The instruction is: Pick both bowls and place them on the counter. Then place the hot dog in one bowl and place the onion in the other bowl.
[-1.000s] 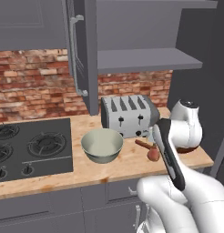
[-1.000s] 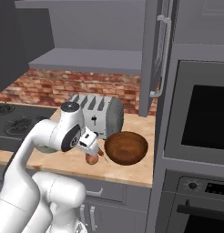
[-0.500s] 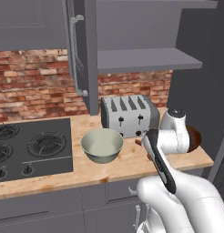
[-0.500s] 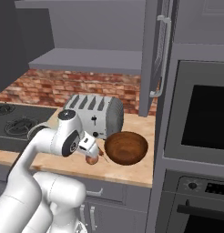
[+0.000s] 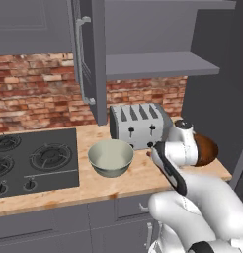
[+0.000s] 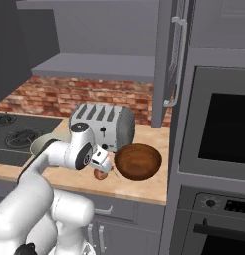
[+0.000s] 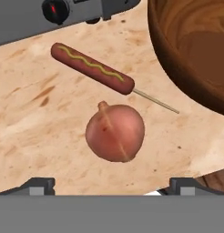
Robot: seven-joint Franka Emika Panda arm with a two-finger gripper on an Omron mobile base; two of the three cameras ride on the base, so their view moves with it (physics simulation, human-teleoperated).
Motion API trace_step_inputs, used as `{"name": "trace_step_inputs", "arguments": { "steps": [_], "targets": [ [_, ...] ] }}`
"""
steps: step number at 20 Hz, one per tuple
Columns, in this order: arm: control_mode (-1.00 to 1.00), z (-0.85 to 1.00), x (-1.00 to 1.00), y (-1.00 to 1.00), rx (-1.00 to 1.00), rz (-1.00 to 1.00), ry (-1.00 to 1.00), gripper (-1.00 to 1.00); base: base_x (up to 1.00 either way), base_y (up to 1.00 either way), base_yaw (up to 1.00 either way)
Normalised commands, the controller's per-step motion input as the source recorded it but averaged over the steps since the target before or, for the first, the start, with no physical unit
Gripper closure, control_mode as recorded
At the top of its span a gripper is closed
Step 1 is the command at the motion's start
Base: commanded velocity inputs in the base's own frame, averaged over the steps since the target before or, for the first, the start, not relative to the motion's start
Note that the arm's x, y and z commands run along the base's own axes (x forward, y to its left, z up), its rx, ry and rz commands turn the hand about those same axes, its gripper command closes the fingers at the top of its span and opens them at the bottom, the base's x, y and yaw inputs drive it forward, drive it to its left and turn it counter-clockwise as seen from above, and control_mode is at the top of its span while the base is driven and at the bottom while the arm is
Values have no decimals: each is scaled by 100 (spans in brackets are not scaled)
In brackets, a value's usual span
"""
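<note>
We see the gripper spread wide, holding nothing, hovering over the onion. In the hand view the fingertips sit at either side of the onion without touching it. The onion rests on the bench, just beside the hot dog, which lies flat with a mustard squiggle and a thin stick poking out one end. Hot dog sits between the onion and the toaster. Dark brown bowl is upright on the bench, near the onion. Grey-green bowl is upright on the bench between the stove and the toaster, well apart from the other bowl. Both bowls look empty.
</note>
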Motion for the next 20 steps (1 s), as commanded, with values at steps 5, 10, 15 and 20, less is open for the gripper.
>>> {"name": "trace_step_inputs", "arguments": {
  "steps": [5,10,15,20],
  "targets": [
    [-100,-15,17,-6,0,0,9,-100,0,0,0],
    [-100,-22,19,-7,0,0,10,-100,0,0,0],
    [-100,-22,11,-2,0,0,6,-100,0,0,0],
    [-100,-20,1,-1,0,0,6,-100,0,0,0]
  ]
}}
